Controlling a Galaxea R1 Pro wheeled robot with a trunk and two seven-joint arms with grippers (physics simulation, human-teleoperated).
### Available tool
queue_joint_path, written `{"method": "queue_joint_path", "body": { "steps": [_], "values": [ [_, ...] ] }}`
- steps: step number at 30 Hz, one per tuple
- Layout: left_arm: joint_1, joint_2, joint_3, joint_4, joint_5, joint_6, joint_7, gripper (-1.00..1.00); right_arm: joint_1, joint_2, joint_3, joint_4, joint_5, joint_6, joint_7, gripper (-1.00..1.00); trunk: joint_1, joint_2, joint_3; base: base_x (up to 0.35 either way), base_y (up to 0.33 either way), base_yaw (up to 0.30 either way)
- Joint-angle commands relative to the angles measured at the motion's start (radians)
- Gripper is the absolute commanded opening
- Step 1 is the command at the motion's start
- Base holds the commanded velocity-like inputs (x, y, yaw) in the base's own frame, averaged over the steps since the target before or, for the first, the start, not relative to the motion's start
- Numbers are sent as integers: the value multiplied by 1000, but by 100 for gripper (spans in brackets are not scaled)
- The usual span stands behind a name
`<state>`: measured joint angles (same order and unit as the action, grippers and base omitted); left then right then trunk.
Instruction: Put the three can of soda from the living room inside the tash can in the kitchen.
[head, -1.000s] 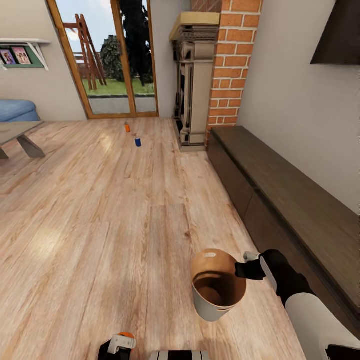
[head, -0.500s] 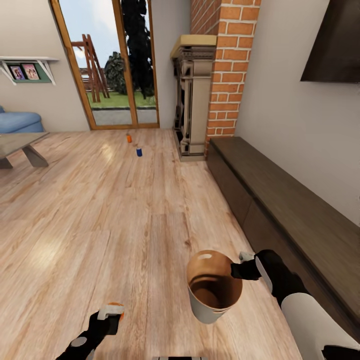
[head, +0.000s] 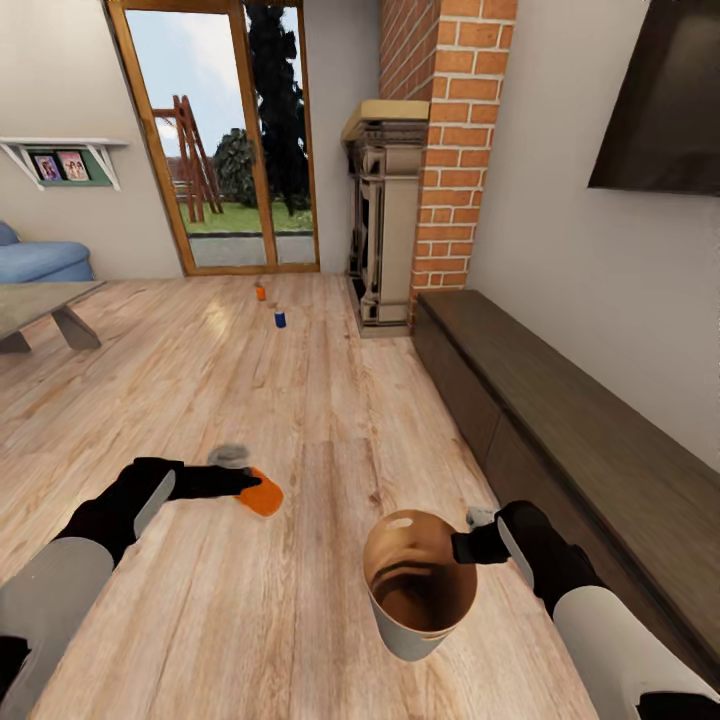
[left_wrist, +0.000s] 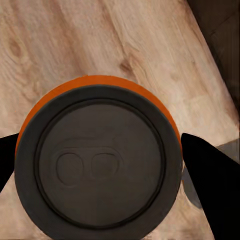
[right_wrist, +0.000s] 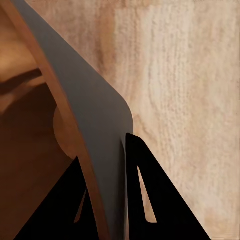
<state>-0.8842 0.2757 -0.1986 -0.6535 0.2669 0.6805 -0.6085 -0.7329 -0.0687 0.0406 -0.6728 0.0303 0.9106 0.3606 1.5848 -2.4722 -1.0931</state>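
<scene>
Orange soda can (head: 262, 495) clamped in outstretched left gripper (head: 243, 487), right gripper (head: 462, 547) pinching trash can (head: 415, 590) rim

Legible text: none. Framed pictures (head: 60, 165) on the wall shelf (head: 62, 146) possibly printed, too small to read.

Open wood floor (head: 330, 420) extends unobstructed from the robot toward the glass door (head: 225, 140), offering wide passage down the middle. The right side is bounded by a long dark low cabinet (head: 580, 420) running along the wall, with the fireplace (head: 385, 215) and brick chimney (head: 455, 140) projecting at its far end. A low table (head: 45, 310) and blue sofa (head: 40, 260) close the far left. An orange can (head: 260, 292) and a blue can (head: 280, 318) stand on the floor near the door, apart from each other, with room around both.
</scene>
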Motion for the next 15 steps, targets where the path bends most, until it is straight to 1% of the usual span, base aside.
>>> {"method": "queue_joint_path", "body": {
  "steps": [1, 2, 3, 4, 5, 6, 7, 9, 10, 11, 12, 14, 15],
  "values": [
    [-28, 0, -2, 0, -3, 37, -30, -100, 0, 0, 0, 1, -24, 4, 5, -100, -4, 7, 3, 0, 0, 0],
    [-78, -2, -7, -1, -3, 107, -80, -100, 0, 1, 1, 3, -24, 4, 4, -100, -8, 14, 6, 0, 0, 0],
    [-103, -4, -10, -2, -3, 140, -102, -100, 0, 1, 2, 4, -24, 4, 4, -100, -12, 21, 9, 0, 0, 0],
    [-149, -11, -23, -3, -3, 203, -144, -100, 0, 1, 3, 5, -23, 4, 4, -100, -15, 28, 13, 0, 0, 0],
    [-187, -25, -50, -5, -3, 257, -179, -100, 0, 2, 4, 6, -23, 3, 4, -100, -19, 35, 16, 0, 0, 0],
    [-202, -36, -68, -6, -3, 281, -194, -100, 0, 2, 5, 7, -23, 3, 4, -100, -23, 42, 19, 0, 0, 0],
    [-223, -65, -113, -7, -3, 322, -219, -100, 0, 3, 5, 7, -23, 2, 5, -100, -27, 49, 22, 0, 0, 0],
    [-239, -96, -152, -7, -3, 351, -235, -100, 0, 3, 6, 8, -23, 1, 5, -100, -35, 63, 28, 0, 0, 0],
    [-251, -121, -178, -3, -3, 367, -246, -100, 0, 4, 6, 8, -23, 0, 6, -100, -38, 70, 31, 0, 0, 0],
    [-260, -140, -196, 6, -3, 367, -253, -100, 0, 4, 7, 8, -23, 0, 6, -100, -42, 77, 35, 0, 0, 0],
    [-266, -161, -207, 19, -3, 367, -258, -100, 0, 4, 7, 8, -23, -1, 6, -100, -46, 84, 38, 0, 0, 0],
    [-269, -184, -215, 35, -4, 367, -262, -100, 0, 4, 7, 8, -24, -1, 9, -100, -54, 98, 44, 0, 0, 0],
    [-271, -205, -224, 52, -4, 367, -264, -100, -1, 4, 7, 9, -24, -1, 12, -100, -58, 105, 47, 0, 0, 0]
  ]
}}
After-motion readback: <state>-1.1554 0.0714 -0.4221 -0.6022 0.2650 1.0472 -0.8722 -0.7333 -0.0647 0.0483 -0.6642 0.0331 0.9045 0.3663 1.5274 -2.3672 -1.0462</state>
